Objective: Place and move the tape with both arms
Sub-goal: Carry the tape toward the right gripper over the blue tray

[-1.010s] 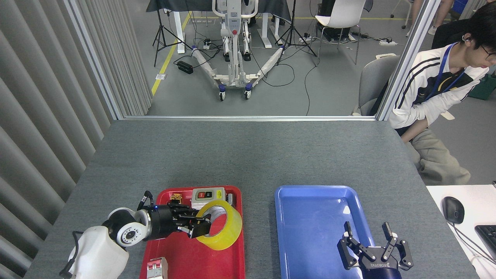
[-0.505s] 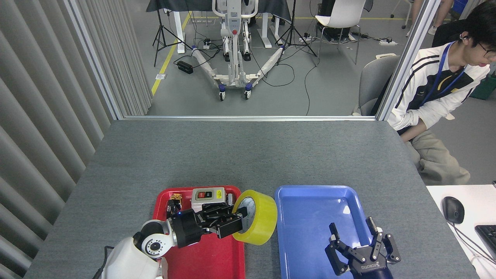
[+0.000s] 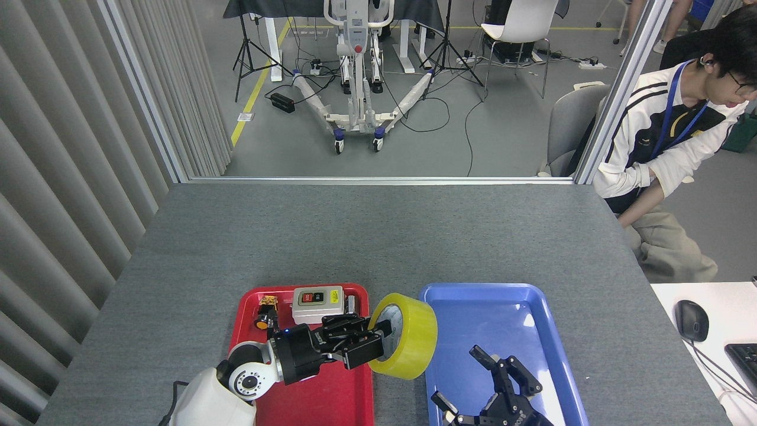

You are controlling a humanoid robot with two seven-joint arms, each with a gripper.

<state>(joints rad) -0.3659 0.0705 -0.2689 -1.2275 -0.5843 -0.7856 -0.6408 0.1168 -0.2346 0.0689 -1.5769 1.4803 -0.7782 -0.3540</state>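
Two trays sit side by side on the table [image 3: 378, 236]: red tray [image 3: 331, 402], blue tray [image 3: 502, 313]. Left gripper [image 3: 369, 343], clamped on the tape [image 3: 408, 337], holds it between them. Right gripper [image 3: 494, 387] waits spread wide and empty, apparently for a handover needing alignment.

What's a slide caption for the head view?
Left gripper carries the tape between red tray and blue tray; right gripper open.
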